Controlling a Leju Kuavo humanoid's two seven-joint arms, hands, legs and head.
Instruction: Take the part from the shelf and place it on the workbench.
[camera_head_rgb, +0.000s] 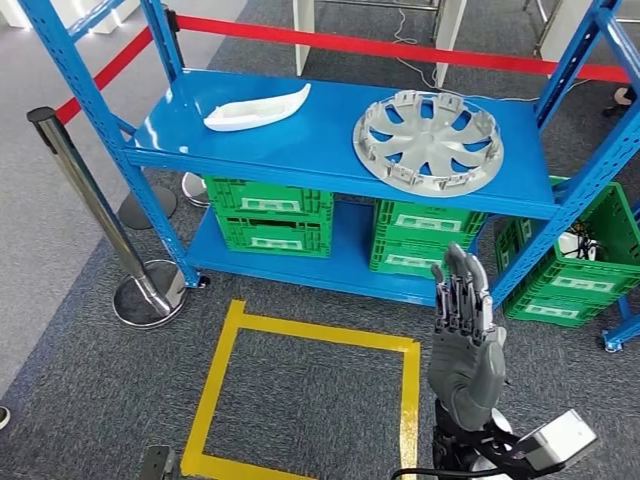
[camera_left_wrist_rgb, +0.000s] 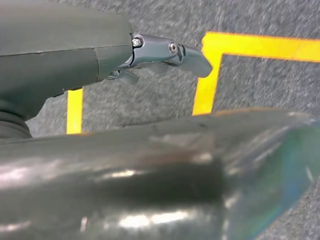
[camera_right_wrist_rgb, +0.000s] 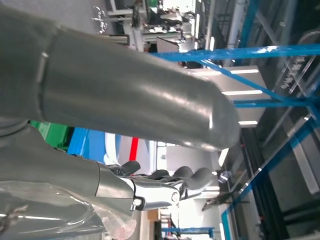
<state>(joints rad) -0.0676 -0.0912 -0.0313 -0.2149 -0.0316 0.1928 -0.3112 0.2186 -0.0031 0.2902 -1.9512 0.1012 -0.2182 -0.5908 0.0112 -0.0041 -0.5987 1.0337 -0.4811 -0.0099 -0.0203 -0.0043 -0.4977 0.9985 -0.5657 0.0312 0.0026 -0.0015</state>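
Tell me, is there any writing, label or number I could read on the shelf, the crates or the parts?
No text can be read anywhere.
Green crates: pale label strips on their fronts, too small and blurred to read.
Hubcap: no readable marking.
White part: no marking to be seen.
Blue shelf: no sign or number.
Right hand: no lettering.
Yellow tape on the floor: a plain outline, no words.

A blue shelf (camera_head_rgb: 332, 140) is seen bearing a white part (camera_head_rgb: 256, 108) at left and a silver wheel cover (camera_head_rgb: 428, 138) at right. Green crates (camera_head_rgb: 269, 214) are stowed below. Yellow tape (camera_head_rgb: 302, 330) is laid on grey carpet (camera_head_rgb: 68, 380).
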